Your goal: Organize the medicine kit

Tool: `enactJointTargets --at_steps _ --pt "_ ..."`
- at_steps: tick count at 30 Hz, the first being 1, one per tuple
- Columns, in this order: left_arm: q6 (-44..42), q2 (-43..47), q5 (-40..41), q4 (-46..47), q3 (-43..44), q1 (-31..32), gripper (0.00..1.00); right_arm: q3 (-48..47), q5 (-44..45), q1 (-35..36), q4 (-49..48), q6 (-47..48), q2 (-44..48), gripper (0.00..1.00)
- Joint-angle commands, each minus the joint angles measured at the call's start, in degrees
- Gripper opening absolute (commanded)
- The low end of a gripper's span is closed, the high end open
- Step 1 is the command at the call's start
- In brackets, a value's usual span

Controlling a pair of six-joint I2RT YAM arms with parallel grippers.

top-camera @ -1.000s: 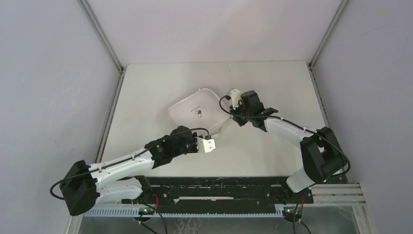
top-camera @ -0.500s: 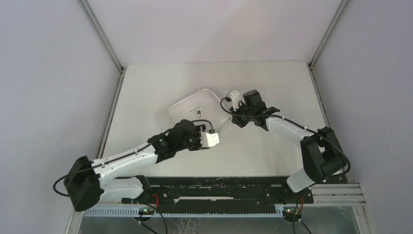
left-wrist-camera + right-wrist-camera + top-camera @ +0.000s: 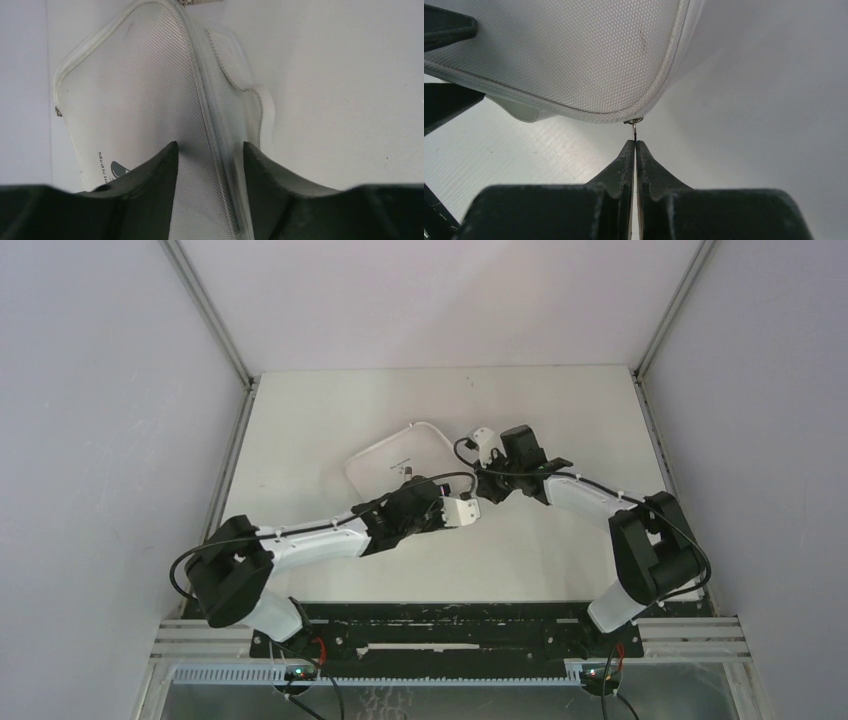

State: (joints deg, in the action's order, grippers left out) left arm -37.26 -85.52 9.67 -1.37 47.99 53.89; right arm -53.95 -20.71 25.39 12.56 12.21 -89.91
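Observation:
The medicine kit (image 3: pixel 392 454) is a white square soft case with its lid down, lying mid-table with the pill logo on top. My left gripper (image 3: pixel 438 496) is at its near right edge. In the left wrist view my gripper (image 3: pixel 210 150) is open, and its jaws straddle the case (image 3: pixel 135 85) at the zip seam (image 3: pixel 205 115). My right gripper (image 3: pixel 480 483) is at the case's right corner. In the right wrist view it (image 3: pixel 635 142) is shut on the thin metal zip pull (image 3: pixel 634 127) that hangs from the corner of the case (image 3: pixel 574 50).
The white table (image 3: pixel 560 410) is boxed in by grey walls and metal corner posts (image 3: pixel 210 310). A black rail (image 3: pixel 450 625) runs along the near edge. Dark parts of the left gripper (image 3: pixel 444 102) show at the left of the right wrist view.
My left arm has swung right and forward from the case's near corner along to its near right edge. The right gripper has stayed at the case's right corner, and the case has barely moved.

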Motion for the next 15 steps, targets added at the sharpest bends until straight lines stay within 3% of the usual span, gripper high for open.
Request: enactJointTargets --at_steps 1,4,11,15 --pt "0.53 0.79 2.29 3.56 -1.36 0.08 0.44 -2.14 -2.01 -0.2 -2.57 -2.31 -1.6 0.0" --pt "1.32 0.85 3.43 3.31 -2.15 0.08 0.27 -2.05 -2.19 0.33 -4.11 -2.68 -2.23 0.0" --pt "3.85 2.19 4.1 3.21 -4.7 -0.8 0.03 2.19 -4.17 1.02 -11.61 -4.3 -1.67 0.0" --pt "4.77 3.19 2.89 3.04 -6.19 -1.99 0.0 6.39 -3.2 1.39 -18.52 -5.19 -0.03 0.11"
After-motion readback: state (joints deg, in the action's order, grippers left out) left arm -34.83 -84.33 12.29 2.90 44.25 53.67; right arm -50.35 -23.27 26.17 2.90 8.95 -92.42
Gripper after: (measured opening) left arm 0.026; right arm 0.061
